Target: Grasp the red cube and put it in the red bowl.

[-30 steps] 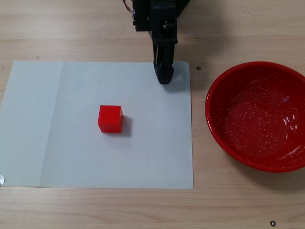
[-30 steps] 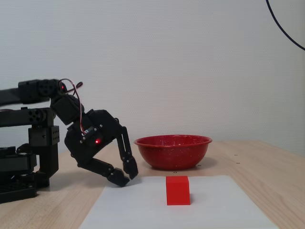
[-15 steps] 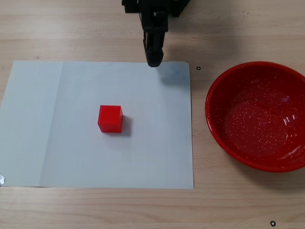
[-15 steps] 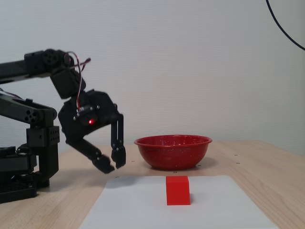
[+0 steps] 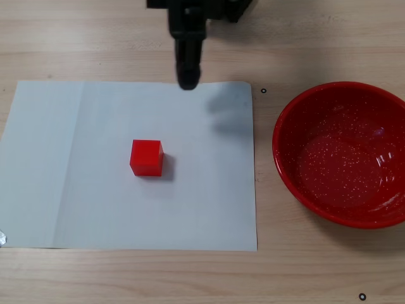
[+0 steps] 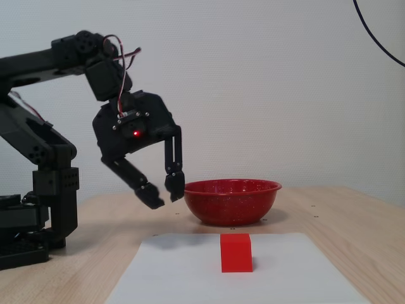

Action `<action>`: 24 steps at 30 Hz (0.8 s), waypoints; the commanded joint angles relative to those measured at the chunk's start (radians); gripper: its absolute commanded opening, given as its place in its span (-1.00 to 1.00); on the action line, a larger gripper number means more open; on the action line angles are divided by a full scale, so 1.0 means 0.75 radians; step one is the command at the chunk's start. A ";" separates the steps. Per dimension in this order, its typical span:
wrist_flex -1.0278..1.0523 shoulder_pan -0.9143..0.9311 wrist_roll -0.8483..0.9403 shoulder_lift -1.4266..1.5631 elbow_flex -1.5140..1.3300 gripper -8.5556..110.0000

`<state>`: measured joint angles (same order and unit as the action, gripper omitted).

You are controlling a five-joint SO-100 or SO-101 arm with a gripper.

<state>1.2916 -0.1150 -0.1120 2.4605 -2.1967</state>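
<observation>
Gripper, jaws spread and empty, upper centre of the top-down fixed view; red cube mid-frame on white paper, red bowl right; best lowered squarely astride cube.

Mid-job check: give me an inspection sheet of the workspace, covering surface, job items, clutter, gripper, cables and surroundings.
Surface: light wooden table with a white paper sheet lying flat on it.
Job's things: red cube sits on the sheet, untouched; red bowl stands empty on bare wood, to the right of the sheet in the top-down fixed view.
Clutter: nothing seen beyond small dark marks on the wood.
Gripper: gripper open, empty, raised above the table, short of the cube.
Cables: red and white wires loop at the wrist; a black cable hangs along the wall.
Surroundings: plain white wall.
</observation>
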 commanded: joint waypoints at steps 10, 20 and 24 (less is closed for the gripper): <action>0.074 -0.084 0.002 -0.440 0.565 -0.74; 0.176 -0.141 -0.014 -0.753 0.873 -0.59; 0.217 -0.147 -0.008 -0.871 1.010 -0.46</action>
<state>1.4465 -0.2163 -0.1104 1.7902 -1.5601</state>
